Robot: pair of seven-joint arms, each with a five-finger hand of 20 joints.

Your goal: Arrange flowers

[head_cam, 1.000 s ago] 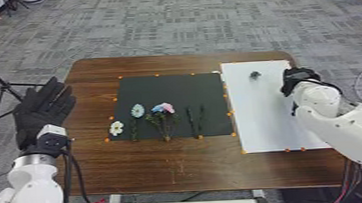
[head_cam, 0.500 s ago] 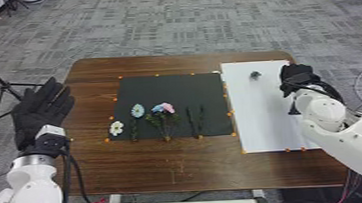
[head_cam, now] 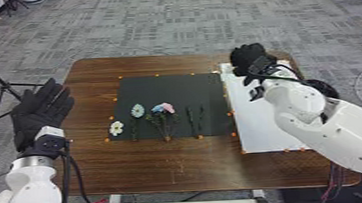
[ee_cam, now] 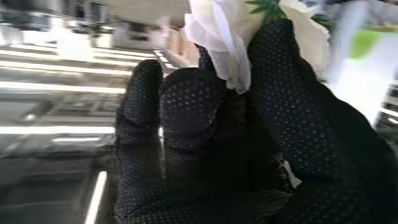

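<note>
Right wrist view: I have a white flower (ee_cam: pixel 213 27) pinched between thumb and fingers. In the head view, that right robot hand (head_cam: pixel 249 59) is at the white sheet's (head_cam: pixel 263 130) far end; my left robot hand (head_cam: pixel 41 116) is spread beside the tabletop (head_cam: pixel 163 173). A blue flower (head_cam: pixel 138 111) lies on the black mat (head_cam: pixel 168 87).

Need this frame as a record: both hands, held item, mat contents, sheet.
left_hand: left hand open, palm up, off to the left
right_hand: right hand over far end of white sheet
held: pale flower, pinched in right hand
on_black_mat: black mat holds white bloom, blue flower, pink-and-blue bunch, green stems
sheet: right of mat
</note>
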